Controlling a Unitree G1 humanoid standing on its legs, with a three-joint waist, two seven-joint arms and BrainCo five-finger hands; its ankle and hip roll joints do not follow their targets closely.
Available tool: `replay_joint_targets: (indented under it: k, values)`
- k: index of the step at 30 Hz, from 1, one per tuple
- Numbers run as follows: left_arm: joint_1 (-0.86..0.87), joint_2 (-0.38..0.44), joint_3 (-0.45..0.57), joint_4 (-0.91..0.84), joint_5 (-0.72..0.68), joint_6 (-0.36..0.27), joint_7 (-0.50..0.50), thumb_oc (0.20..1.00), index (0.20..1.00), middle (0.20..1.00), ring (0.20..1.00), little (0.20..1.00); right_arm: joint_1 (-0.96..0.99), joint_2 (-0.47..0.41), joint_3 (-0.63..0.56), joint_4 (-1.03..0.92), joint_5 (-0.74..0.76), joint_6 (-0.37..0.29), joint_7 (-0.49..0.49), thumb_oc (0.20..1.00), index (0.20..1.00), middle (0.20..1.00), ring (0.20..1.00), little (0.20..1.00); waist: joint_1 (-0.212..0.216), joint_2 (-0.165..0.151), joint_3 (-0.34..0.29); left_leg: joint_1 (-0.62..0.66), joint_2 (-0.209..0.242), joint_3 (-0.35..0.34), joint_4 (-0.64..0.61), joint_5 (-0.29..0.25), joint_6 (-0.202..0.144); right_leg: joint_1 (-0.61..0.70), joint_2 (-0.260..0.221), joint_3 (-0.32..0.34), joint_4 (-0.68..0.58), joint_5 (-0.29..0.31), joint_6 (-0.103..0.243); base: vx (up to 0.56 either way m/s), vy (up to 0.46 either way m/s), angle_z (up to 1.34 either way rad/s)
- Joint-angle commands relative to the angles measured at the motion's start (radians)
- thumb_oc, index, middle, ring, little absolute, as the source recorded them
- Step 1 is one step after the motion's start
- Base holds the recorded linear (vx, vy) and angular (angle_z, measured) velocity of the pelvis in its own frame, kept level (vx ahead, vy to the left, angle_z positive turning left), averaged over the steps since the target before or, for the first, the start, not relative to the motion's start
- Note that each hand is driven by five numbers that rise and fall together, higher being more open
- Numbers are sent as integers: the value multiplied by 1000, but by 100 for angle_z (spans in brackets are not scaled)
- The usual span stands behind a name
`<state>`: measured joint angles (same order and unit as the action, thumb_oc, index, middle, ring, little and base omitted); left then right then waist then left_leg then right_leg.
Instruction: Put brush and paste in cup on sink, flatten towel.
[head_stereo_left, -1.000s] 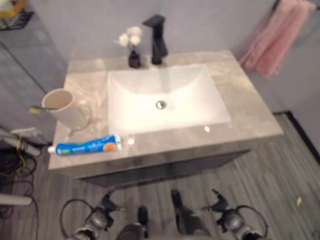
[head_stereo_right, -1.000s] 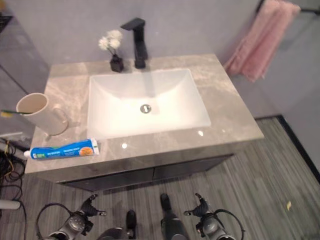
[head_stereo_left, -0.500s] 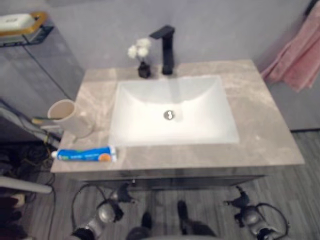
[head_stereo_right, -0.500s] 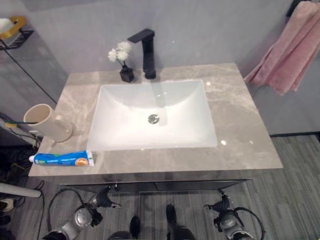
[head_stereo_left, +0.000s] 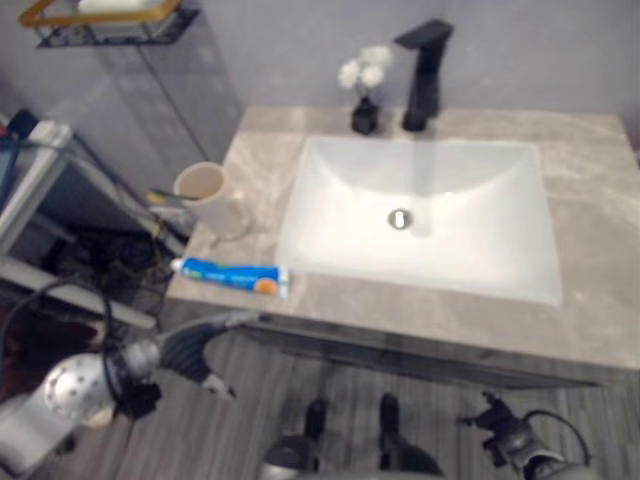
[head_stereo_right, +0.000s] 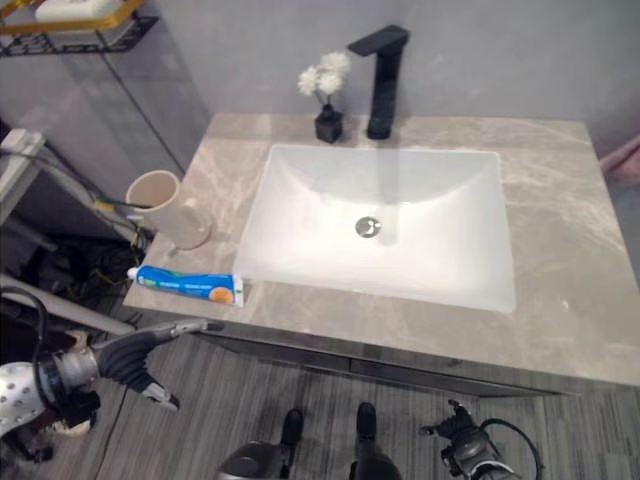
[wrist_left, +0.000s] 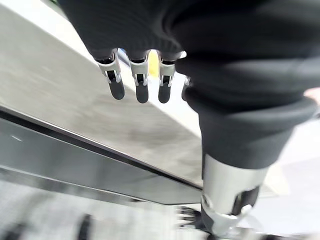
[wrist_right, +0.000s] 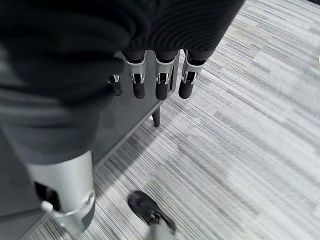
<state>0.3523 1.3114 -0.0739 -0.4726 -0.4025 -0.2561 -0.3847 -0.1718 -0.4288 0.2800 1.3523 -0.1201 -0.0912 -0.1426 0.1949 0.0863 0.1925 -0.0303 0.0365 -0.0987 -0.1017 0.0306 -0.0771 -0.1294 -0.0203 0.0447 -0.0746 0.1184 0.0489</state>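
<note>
At the front left corner of the worktop (head_stereo_left: 590, 340), in the left eye view, the left hand (head_stereo_left: 195, 345) has risen from below to just off the edge, fingers straight and empty; the view itself has swung left, so the pink towel has dropped out of frame. The reach looks to be starting on the toothpaste (head_stereo_left: 232, 274), a soft blue tube lying flat near that corner, untouched. In the right eye view, the smooth cream cup (head_stereo_right: 167, 206) stands at the left edge, a yellow-handled brush (head_stereo_right: 110, 206) poking out past it; the sink (head_stereo_right: 470, 285) is glossy white, the top veined grey stone. In the left wrist view, fingers (wrist_left: 141, 86) hang apart above stone. In the right wrist view, the right hand (wrist_right: 157, 80) hangs relaxed over striped flooring, idle
</note>
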Motion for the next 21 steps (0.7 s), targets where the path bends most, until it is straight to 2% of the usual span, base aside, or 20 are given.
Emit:
replay_joint_targets:
  k: [1,2,7,10,11,16,21]
  values:
    - [0,52,133,-53,-196,-51,9,1000,1000,1000,1000,1000,-19,40,48,-3,-38,-4,14,1000,1000,1000,1000,1000,-9,-51,-48,31,-40,-12,14,-30,22,-50,-126,73,70,3,138,-4,0,24]
    - [6,52,139,-55,-197,-50,9,1000,1000,1000,1000,1000,-19,41,48,-4,-38,-4,14,1000,1000,1000,1000,1000,-11,-52,-48,31,-40,-12,14,-30,22,-50,-127,73,70,3,138,9,-2,23]
    - [-37,33,306,-55,-268,-108,102,1000,1000,1000,1000,1000,30,50,30,-7,-22,-7,11,1000,1000,1000,1000,1000,-11,-61,-60,29,-43,-17,14,-28,17,-39,-137,62,54,11,139,4,-3,6]
    - [-51,16,382,0,-168,-137,196,1000,1000,1000,1000,1000,63,50,-9,0,11,-6,4,1000,1000,1000,1000,1000,-10,-66,-66,30,-41,-15,14,-30,17,-35,-139,62,45,15,140,0,0,0]
    - [-49,45,430,30,-59,-140,245,1000,1000,1000,1000,1000,78,47,-34,4,37,-10,1,1000,1000,1000,1000,1000,-9,-67,-66,31,-40,-11,14,-33,17,-33,-138,64,40,17,141,0,0,0]
    - [-26,46,493,102,8,-150,281,1000,1000,1000,1000,1000,103,41,-63,10,66,-12,8,1000,1000,1000,1000,1000,-14,-72,-64,32,-41,-2,14,-35,18,-34,-139,68,33,21,144,0,0,0]
    - [-51,35,475,167,42,-150,276,1000,1000,1000,1000,1000,147,43,-85,13,80,-12,34,1000,1000,1000,1000,1000,-28,-83,-60,26,-47,18,14,-41,23,-45,-143,76,21,38,151,-20,25,-4]
